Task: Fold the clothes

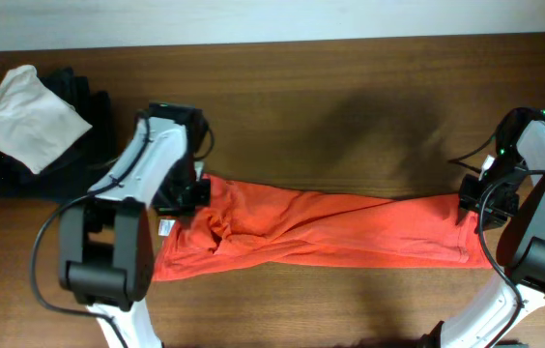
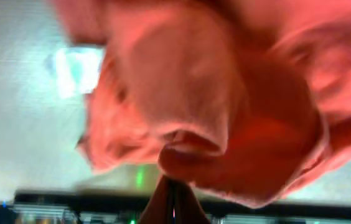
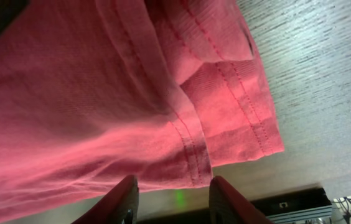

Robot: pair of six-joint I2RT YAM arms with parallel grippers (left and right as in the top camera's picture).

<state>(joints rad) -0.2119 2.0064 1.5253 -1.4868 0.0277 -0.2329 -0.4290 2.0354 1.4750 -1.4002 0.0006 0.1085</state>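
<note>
An orange-red T-shirt [image 1: 330,232] lies bunched in a long band across the wooden table [image 1: 350,97], between the two arms; the left gripper [image 2: 170,202], fingers pressed together, sits at its crumpled left end, though whether cloth is caught cannot be told; the right gripper [image 3: 172,185] stands partly open at the hem, holding nothing; a white garment [image 1: 26,116] rests on black garments [image 1: 89,97] in the far-left corner, well apart.

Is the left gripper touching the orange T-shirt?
Touching. In the left wrist view the left gripper is shut, and the T-shirt fabric bunches down right onto its closed tips.
</note>
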